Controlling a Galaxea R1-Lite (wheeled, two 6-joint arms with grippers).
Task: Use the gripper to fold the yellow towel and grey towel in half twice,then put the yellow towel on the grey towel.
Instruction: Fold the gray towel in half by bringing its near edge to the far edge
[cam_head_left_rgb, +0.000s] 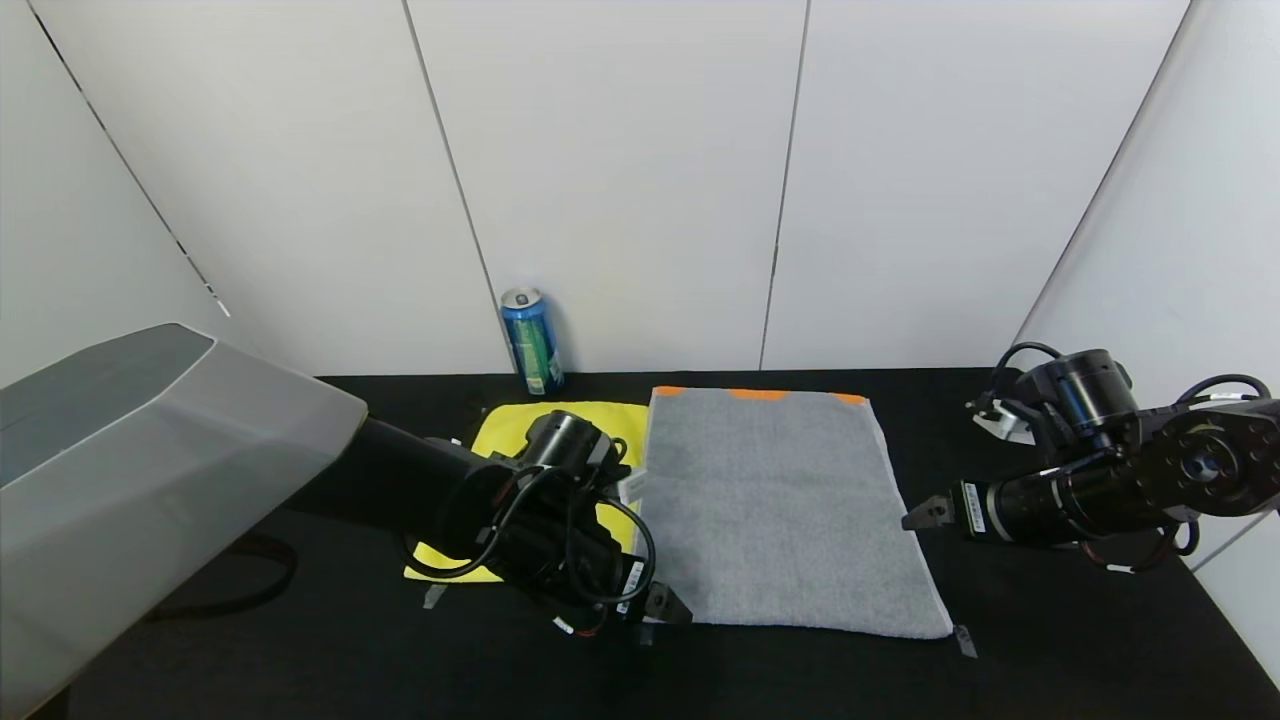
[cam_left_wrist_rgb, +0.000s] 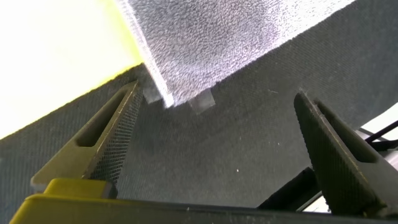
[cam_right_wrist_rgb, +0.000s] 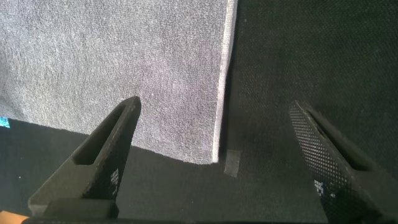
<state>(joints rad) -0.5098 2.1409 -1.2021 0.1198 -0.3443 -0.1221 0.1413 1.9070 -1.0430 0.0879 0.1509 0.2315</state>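
Observation:
The grey towel (cam_head_left_rgb: 790, 510) lies flat on the black table, with orange marks along its far edge. The yellow towel (cam_head_left_rgb: 505, 428) lies flat just left of it, largely hidden under my left arm. My left gripper (cam_head_left_rgb: 665, 605) is open and empty, low over the table at the grey towel's near left corner. In the left wrist view the gripper (cam_left_wrist_rgb: 217, 92) faces that corner (cam_left_wrist_rgb: 205, 43), with the yellow towel (cam_left_wrist_rgb: 56, 56) beside it. My right gripper (cam_head_left_rgb: 925, 512) is open and empty beside the grey towel's right edge. In the right wrist view the gripper (cam_right_wrist_rgb: 214, 106) straddles that edge (cam_right_wrist_rgb: 112, 62) near its near right corner.
A blue drink can (cam_head_left_rgb: 532, 340) stands at the back by the wall, behind the yellow towel. Small tape marks sit on the table at the towels' corners (cam_head_left_rgb: 965, 640) (cam_right_wrist_rgb: 232, 163). White wall panels close the back and the right side.

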